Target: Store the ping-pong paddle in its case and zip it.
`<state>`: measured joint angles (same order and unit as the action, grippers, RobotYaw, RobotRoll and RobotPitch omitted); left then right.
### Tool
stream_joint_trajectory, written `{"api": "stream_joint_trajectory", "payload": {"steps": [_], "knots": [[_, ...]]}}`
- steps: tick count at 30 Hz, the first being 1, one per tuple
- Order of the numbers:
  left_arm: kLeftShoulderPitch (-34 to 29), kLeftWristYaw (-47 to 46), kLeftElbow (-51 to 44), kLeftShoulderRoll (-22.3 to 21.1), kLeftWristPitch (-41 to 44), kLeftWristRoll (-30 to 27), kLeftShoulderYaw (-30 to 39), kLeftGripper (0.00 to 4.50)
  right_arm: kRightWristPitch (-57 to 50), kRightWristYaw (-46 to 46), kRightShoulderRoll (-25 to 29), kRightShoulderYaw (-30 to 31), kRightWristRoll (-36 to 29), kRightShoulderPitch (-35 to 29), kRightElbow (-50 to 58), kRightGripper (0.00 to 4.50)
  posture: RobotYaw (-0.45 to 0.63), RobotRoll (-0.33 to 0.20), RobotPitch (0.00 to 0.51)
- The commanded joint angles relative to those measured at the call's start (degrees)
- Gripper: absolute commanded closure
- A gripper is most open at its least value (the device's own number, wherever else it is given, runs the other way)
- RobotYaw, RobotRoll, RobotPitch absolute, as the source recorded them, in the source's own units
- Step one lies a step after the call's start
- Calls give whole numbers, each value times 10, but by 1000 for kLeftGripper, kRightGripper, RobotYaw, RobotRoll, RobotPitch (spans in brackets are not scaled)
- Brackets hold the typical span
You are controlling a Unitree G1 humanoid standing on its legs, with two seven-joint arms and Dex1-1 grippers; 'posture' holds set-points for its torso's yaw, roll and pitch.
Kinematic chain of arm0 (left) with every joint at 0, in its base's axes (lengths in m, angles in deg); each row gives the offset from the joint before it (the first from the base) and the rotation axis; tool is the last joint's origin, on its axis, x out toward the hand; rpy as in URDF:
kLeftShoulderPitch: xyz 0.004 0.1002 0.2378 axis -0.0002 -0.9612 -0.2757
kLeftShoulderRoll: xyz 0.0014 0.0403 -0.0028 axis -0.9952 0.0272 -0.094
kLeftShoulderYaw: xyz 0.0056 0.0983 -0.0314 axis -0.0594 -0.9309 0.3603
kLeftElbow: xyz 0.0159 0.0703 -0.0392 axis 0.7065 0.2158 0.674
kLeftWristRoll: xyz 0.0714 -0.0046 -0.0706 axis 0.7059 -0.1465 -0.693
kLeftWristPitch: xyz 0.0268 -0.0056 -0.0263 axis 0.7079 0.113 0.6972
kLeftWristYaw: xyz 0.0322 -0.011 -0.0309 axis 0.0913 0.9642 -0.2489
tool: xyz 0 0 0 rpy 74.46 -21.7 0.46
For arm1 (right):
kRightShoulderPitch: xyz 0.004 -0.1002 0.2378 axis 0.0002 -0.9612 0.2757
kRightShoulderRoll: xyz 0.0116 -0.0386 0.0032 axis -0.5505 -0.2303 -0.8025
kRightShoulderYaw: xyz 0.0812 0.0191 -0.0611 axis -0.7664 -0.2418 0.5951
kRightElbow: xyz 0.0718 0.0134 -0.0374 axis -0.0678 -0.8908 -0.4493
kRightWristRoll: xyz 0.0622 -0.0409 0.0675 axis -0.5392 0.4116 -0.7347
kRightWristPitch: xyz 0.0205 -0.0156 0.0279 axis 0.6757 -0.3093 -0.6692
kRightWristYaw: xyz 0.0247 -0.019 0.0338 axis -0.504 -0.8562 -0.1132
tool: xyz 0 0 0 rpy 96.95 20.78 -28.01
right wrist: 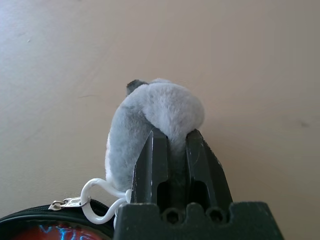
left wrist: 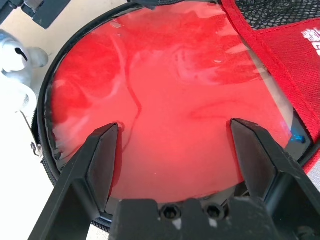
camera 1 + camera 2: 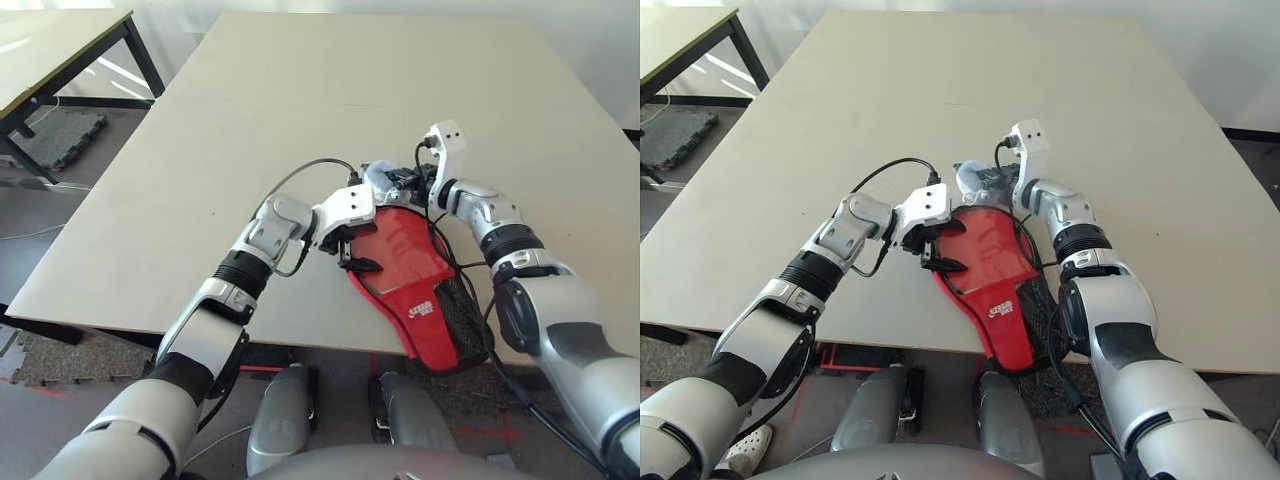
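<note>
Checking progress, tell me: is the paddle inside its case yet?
Inside: the paddle's red face lies within the case's black zipper rim, unzipped.

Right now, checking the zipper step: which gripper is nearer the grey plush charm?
Right. The right gripper is shut on the plush charm; the left gripper rests open on the case over the paddle's red face.

We see a red case with white logo and black mesh, a grey plush charm, and a beige table.
</note>
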<state>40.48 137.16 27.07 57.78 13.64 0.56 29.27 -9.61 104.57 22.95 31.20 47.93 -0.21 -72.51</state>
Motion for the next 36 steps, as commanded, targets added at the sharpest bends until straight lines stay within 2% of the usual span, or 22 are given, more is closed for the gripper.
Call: {"api": "stream_joint_trajectory", "payload": {"steps": [1,11,20,30,36], "knots": [[-28,4,7,1,17,11,-32,0,24,-35,30,-22,6,10,-24,4446,104,0,126],[-38,8,-5,2,22,10,-46,0,46,-67,66,-48,3,5,-53,4447,95,0,137],[-35,6,-1,5,22,9,-48,0,44,-49,112,-56,1,-28,-42,4448,87,0,139],[-23,7,22,-4,6,11,-50,0,0,27,168,-44,0,-124,40,4450,65,0,135],[-9,4,48,-1,-9,10,-51,0,-79,118,212,-31,-18,-207,156,4462,42,0,137]]}}
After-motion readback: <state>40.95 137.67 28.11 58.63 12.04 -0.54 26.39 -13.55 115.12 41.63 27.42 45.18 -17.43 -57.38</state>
